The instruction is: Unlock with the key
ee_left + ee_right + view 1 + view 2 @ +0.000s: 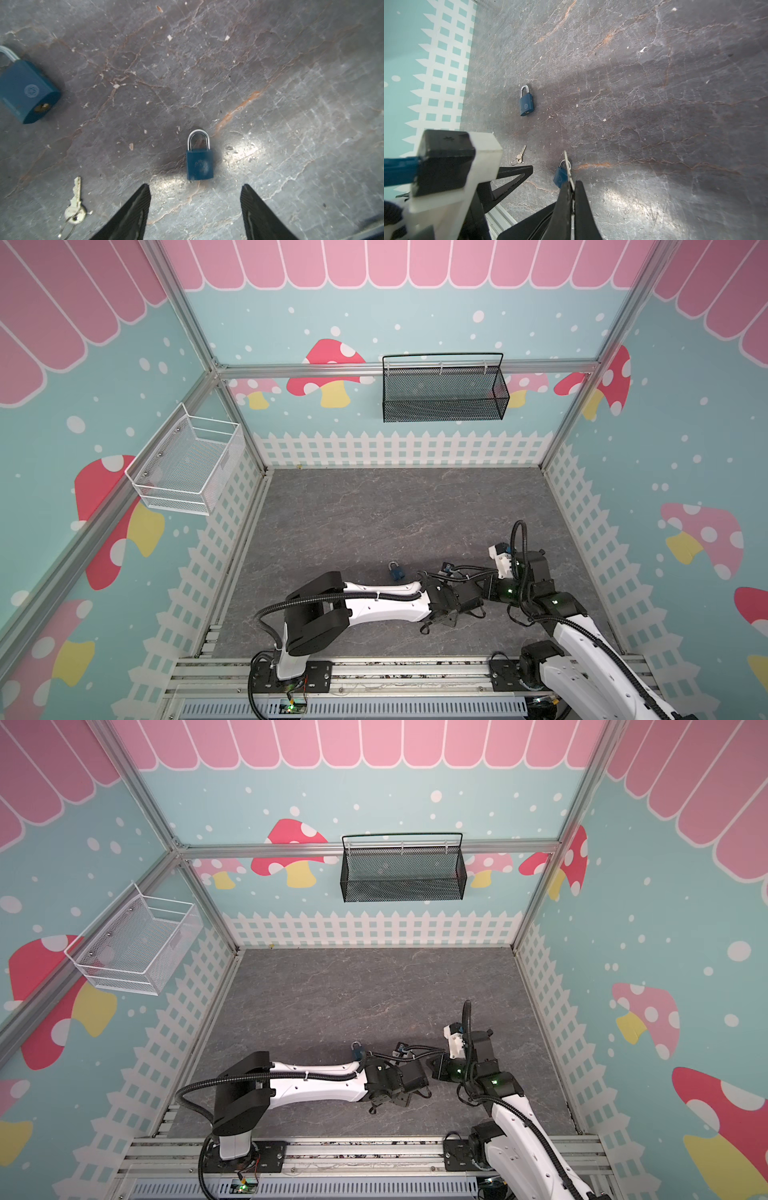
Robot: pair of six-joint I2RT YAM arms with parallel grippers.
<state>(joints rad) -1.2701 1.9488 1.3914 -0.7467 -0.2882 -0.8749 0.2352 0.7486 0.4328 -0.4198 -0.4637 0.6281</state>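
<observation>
In both top views the two arms meet at lower centre of the frame, and their bodies hide both tools and most of the task's things. Only the larger blue padlock [397, 571] shows, lying on the grey stone-patterned surface [395, 506] just above the left forearm.

The wrist views fill that gap. The left wrist view shows the left tool [195, 185] with its jaws well apart and nothing between them. A smaller blue padlock [200, 165] lies flat just ahead of its fingertips, shackle pointing away from the tool. A loose key [75, 204] on a ring lies near one finger, and the larger padlock lies further off on that same side.

Only the right wrist view shows the right tool [572, 187]. It is pinched tight on a silver key [567, 164], whose blade reaches out across the smaller padlock's shackle.

In the top views the surface stretches open from the arms up to the fence-printed back wall. The front rail [415, 672] runs close below the arms. A black mesh basket [442, 393] and a white wire basket [187, 464] hang on the walls above.
</observation>
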